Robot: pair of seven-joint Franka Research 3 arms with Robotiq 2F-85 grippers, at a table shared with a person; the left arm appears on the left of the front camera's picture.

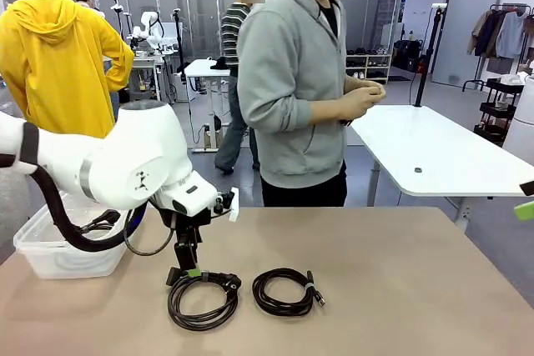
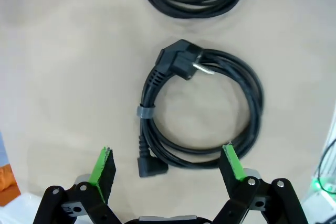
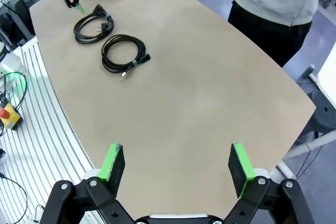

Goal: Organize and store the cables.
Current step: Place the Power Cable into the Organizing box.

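step: left gripper [image 2: 168, 165] above power-plug cable [image 2: 176, 62]; jaws wide, empty
right gripper [image 3: 177, 163]: wide, empty
next: probably lower onto the cable's bundled strands, then close

Two black coiled cables are being left lying flat, just beside each other, on the surface [image 1: 400, 289]: a tie-bound power cable [image 1: 203, 299] with an angled plug, and a second cable [image 1: 285, 291] with small plug ends.

We see a tan table [image 1: 400, 289] carrying two black coils, near but apart: the plug cable [image 1: 221, 282] and the thinner cable [image 1: 284, 311]; a clear bin [image 1: 50, 256] seemingly rests at its left corner
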